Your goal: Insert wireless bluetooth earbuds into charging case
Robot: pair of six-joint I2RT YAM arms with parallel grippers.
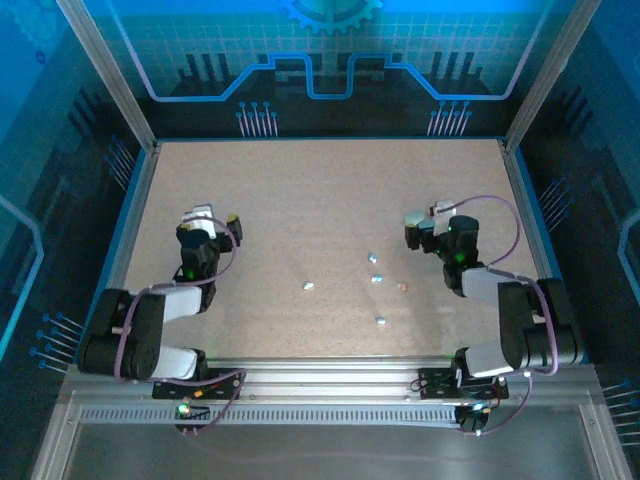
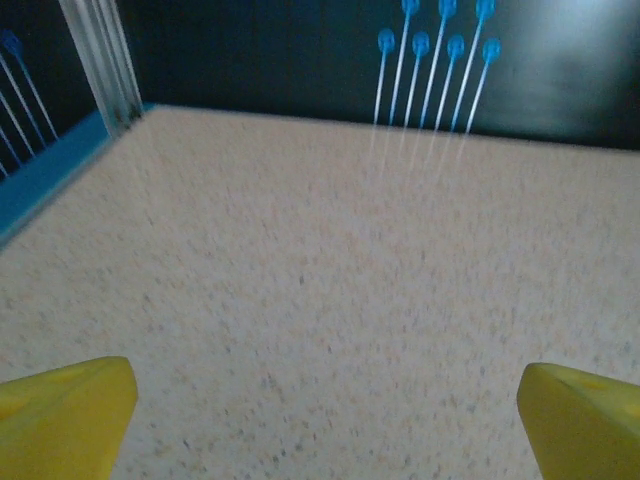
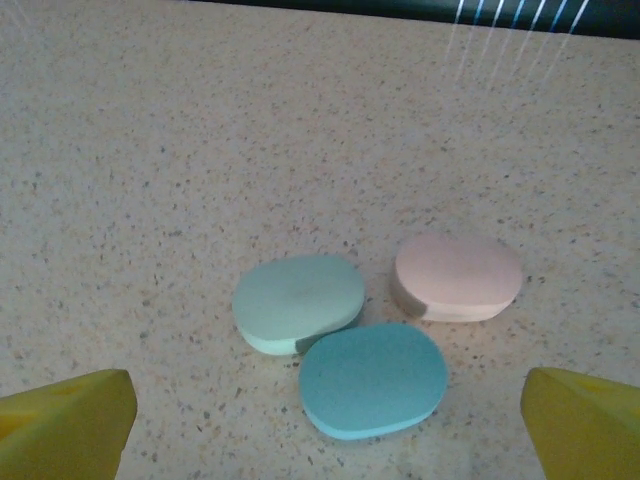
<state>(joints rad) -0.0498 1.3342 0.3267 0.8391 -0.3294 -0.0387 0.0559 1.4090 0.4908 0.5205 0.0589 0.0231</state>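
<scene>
Top external view.
- Table (image 1: 300,190): speckled beige, walled on three sides.
- Earbuds (image 1: 377,279): five tiny loose bits scattered right of centre, all lying on the table and apart from one another.
  - Leftmost earbud (image 1: 309,286) sits near mid-frame.
  - Two pale ones are stacked up-frame of centre-right.
  - Pinkish earbud (image 1: 403,286) lies just right of those.
  - Lowest earbud (image 1: 381,321) is nearest the bottom rail.
- Left gripper (image 1: 212,218): left of centre, well apart from every earbud, carrying nothing.
- Right gripper (image 1: 425,213): right of centre, above and to the right of the earbud cluster, near it but not touching.

Left wrist view.
- Left gripper (image 2: 325,420): jaws spread wide, with yellow fingertips (image 2: 70,410) at the two lower corners and bare table (image 2: 300,280) between them.
- Dark wall (image 2: 250,50) with blue pin markings runs across the top.

Right wrist view.
- Right gripper (image 3: 328,435): jaws spread wide, with yellow fingertips (image 3: 65,420) at the lower corners and nothing pinched.
- Three smooth ovals lie flat on the table (image 3: 150,150) at lower centre.
  - Mint pod (image 3: 298,303) is on the left.
  - Pink pod (image 3: 458,278) is on the right, just beside the other two.
  - Teal pod (image 3: 372,379) is lowest, its edge against the mint one.
- All three lie clear of both fingertips.
</scene>
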